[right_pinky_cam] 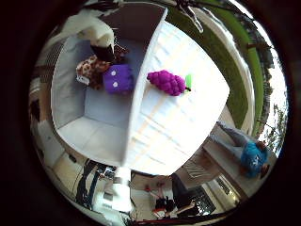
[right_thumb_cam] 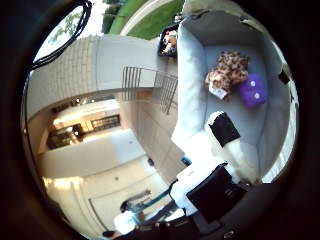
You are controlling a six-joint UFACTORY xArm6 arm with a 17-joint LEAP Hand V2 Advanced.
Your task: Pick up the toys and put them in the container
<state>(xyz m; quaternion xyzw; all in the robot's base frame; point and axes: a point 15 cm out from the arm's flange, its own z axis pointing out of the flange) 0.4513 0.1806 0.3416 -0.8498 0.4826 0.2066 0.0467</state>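
White counter (right_pinky_cam: 188,117), grey container (right_pinky_cam: 70,94) on it, you're right above.
Your hand (right_thumb_cam: 225,150) hangs empty, fingers relaxed; spotted toy (right_thumb_cam: 227,70) and purple toy (right_pinky_cam: 118,78) lie inside, grape toy (right_pinky_cam: 167,82) just outside the wall.

white table (right_pinky_cam: 188,122), green lawn (right_pinky_cam: 240,70) — railing (right_thumb_cam: 150,85)

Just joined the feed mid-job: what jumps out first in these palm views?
The grey container already holds a spotted plush toy with a purple plush toy right beside it. A purple grape toy lies outside on the white table, by the container wall.
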